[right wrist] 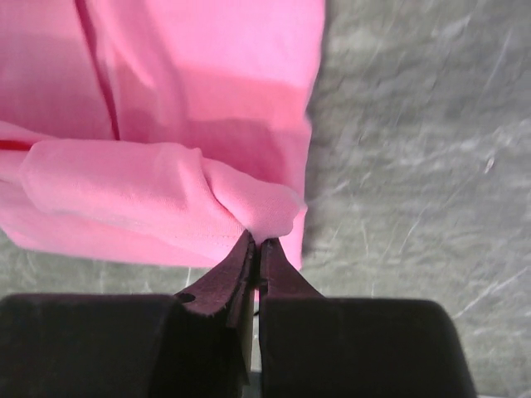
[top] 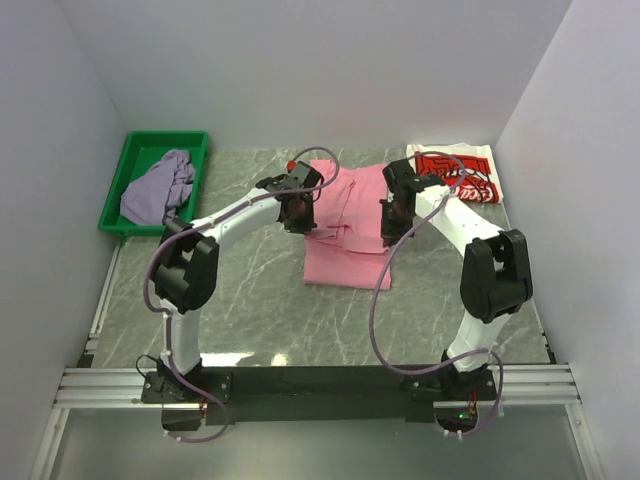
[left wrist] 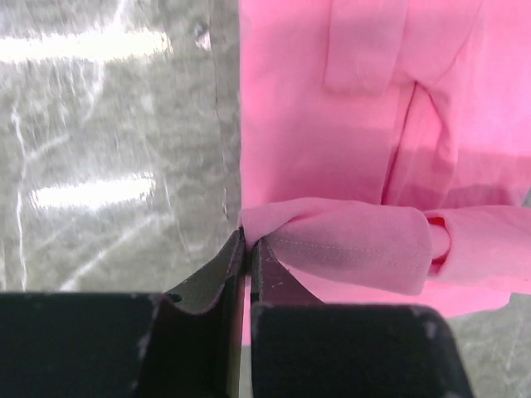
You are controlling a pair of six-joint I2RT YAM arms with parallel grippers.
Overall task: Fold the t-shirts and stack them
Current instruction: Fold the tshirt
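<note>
Pink cloth fills about half of both wrist views. We see the pink t-shirt (top: 345,245) lying partly folded near the middle of the grey marbled table (top: 250,300), between the 2 arms. The left gripper (left wrist: 247,240) has its jaws pressed together on a rolled fold at the shirt's left edge, where a stitched hem shows just beside the fingertips. The right gripper (right wrist: 255,242) is clamped in the same way on a bunched fold at the shirt's right edge. In both wrist views the pinched cloth sits raised over the flatter pink layer beneath it, with bare table just outside the edge.

The white t-shirt with the red Coca-Cola print (top: 455,170) lies flat in the far right corner of the table, near the pink one. The right arm hides the gap, so we cannot tell whether the 2 touch. The lavender-grey t-shirt (top: 160,188) lies crumpled in a green bin (top: 165,137) at the far left, well apart from the others.
</note>
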